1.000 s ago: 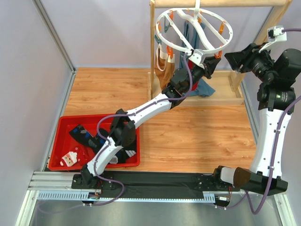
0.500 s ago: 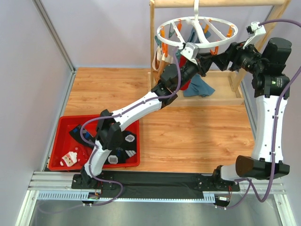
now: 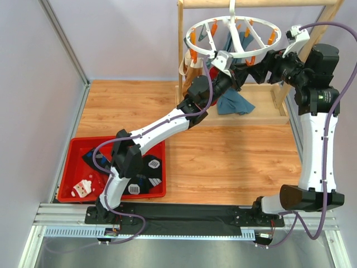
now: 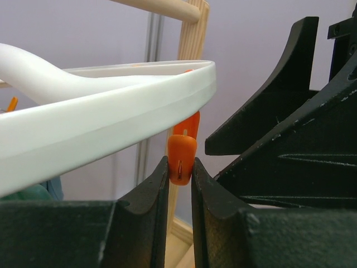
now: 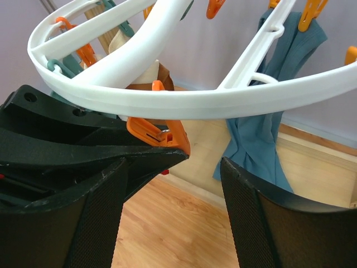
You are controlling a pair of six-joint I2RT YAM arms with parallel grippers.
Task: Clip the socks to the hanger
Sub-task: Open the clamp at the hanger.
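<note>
The left gripper pinches a small orange plastic clip between its fingers, under the white round plastic hanger. The right gripper is wide open beside it — empty. The dark fabric socks lie far away in a red plastic bin. Probably clip-opening — next, bring a sock.
</note>
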